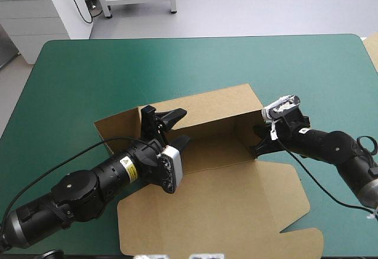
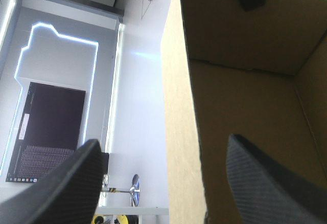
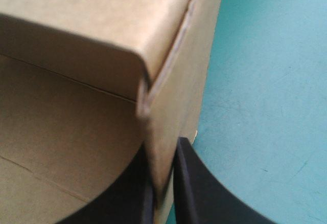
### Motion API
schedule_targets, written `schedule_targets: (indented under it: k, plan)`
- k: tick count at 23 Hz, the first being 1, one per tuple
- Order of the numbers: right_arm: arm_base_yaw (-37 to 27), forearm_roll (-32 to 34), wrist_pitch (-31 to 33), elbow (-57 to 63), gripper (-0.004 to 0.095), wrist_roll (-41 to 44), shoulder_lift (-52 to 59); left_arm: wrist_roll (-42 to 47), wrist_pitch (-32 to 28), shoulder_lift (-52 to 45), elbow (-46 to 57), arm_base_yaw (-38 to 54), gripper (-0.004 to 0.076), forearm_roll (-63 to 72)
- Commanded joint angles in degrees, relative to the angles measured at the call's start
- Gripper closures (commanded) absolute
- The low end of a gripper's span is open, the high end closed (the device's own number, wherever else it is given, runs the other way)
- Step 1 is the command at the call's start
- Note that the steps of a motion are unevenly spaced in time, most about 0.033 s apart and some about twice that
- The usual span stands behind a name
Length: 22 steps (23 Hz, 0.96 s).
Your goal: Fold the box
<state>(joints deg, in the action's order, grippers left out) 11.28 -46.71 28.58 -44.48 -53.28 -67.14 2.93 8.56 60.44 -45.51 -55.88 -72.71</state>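
Observation:
The brown box stands mid-table with its back and side walls raised and its lid lying flat toward the near edge. My left gripper is open at the left end of the box's back wall, one finger above and one below. In the left wrist view the wall's top edge runs between the spread fingers of the left gripper. My right gripper is at the box's right wall. The right wrist view shows the right gripper shut on that wall near its corner, the board between the black fingers.
Teal-green cover shows on the far side and to both sides of the box. A pale strip of board pokes in at the table's right edge. The lid's front flaps reach close to the near edge.

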Motion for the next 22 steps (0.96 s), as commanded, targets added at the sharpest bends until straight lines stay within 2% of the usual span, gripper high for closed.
schedule_targets:
  k: [1, 5, 7, 9, 10, 11, 13, 16, 17, 19, 21, 22]
  plan:
    - [0.2, -0.3, -2.3, -2.1, 0.0926, 0.9, 1.3, 0.9, -2.6, -2.1, -1.8, -1.4, 0.0288, 0.3]
    - [0.1, -0.3, -2.3, -2.1, 0.0926, 1.0, 1.3, 0.9, -5.6, -3.6, -1.8, -2.4, 0.0454, 0.4]
    - [0.1, -0.3, -2.3, -2.1, 0.0925, 1.8, 1.3, 0.9, -7.3, -4.9, -1.8, -3.3, 0.0501, 2.0]
    - [0.1, -0.3, -2.2, -2.1, 0.0925, 2.3, 1.3, 3.9, -7.6, -6.7, -1.8, -4.3, 0.0611, 6.3]
    - [0.1, -0.1, -2.2, -2.1, 0.0926, 2.3, 1.3, 6.1, -5.9, -7.3, -1.8, -4.3, 0.073, 8.6]
    - [0.1, 0.0, -2.2, -2.1, 0.0925, 2.3, 1.3, 6.1, -5.0, -7.3, -2.0, -4.3, 0.0713, 9.6]
    - [0.1, 0.6, -1.9, -2.1, 0.0925, 2.3, 1.4, 7.3, 0.9, -6.0, -4.3, -4.3, 0.0703, 15.1]
    - [0.1, 0.7, -1.8, -2.1, 0.0925, 2.9, 1.4, 6.3, 11.5, -2.8, -13.6, -4.3, 0.0703, 21.8]
    - [0.1, 0.7, -1.7, -2.1, 0.0925, 3.0, 1.4, 5.1, 13.1, -2.2, -15.9, -4.3, 0.0703, 23.7]
    - [0.1, 0.7, -1.6, -2.1, 0.0925, 3.3, 1.4, -2.0, 19.1, -0.3, -23.5, -4.3, 0.0703, 32.6]
    - [0.1, 0.7, -1.6, -2.1, 0.0925, 3.3, 1.4, -12.4, 29.8, 2.9, -33.6, -4.1, 0.0703, 42.5]
    - [0.1, 0.7, -1.6, -2.1, 0.0925, 3.3, 1.4, -16.7, 37.7, 5.1, -38.9, -4.1, 0.0703, 46.3]
